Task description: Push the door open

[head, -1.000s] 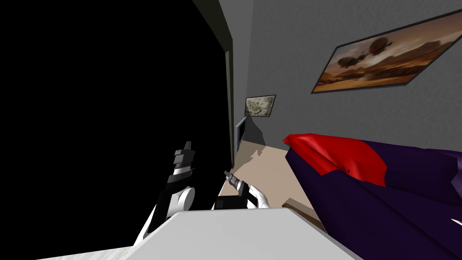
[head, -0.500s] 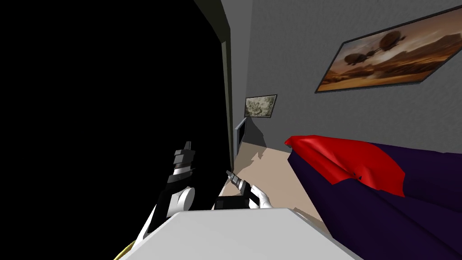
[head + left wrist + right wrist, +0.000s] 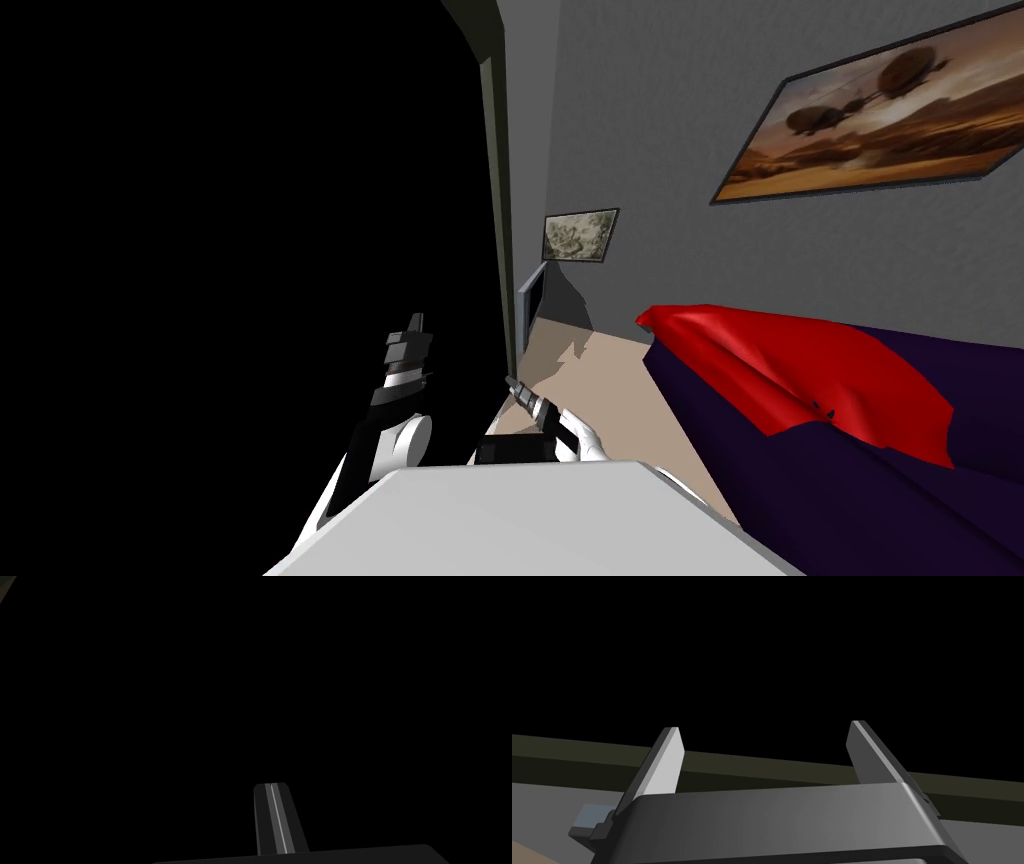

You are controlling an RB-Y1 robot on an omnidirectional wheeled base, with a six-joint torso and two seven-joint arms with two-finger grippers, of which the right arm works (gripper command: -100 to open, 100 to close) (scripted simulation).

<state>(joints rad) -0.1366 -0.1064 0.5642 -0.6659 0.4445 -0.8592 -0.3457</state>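
The door frame (image 3: pixel 497 200) shows as an olive strip running from 12 o'clock down to the middle of the head view (it may equally be the edge of the panel; I cannot tell which). Everything from 7 to 11 o'clock of it is a black area (image 3: pixel 220 250), the dark face of the door itself, so it shows no uncovered opening.

The left end effector (image 3: pixel 270 786) reaches towards that black area at about 11 o'clock of my chest. Its two fingers are pressed flat together with nothing between them. That probably makes one stiff blade for shoving rather than grasping.

The right end effector (image 3: pixel 764 731) sits at 12 o'clock, near the foot of the frame. Its fingers are spread wide and empty, with the olive strip crossing behind them. It looks held back as a spare, apart from the strip.

Beyond the frame stands a grey wall (image 3: pixel 640 130), with a small framed picture (image 3: pixel 578 235) at 12 o'clock and an airship painting (image 3: pixel 880 115) at 2 o'clock. Under the small picture a grey boxy unit (image 3: pixel 533 292) stands on the beige floor (image 3: pixel 590 370). Whether it holds anything is hidden.

At 4 o'clock a dark purple bed (image 3: pixel 800 480) carries a red blanket (image 3: pixel 800 365) draped over its near end.
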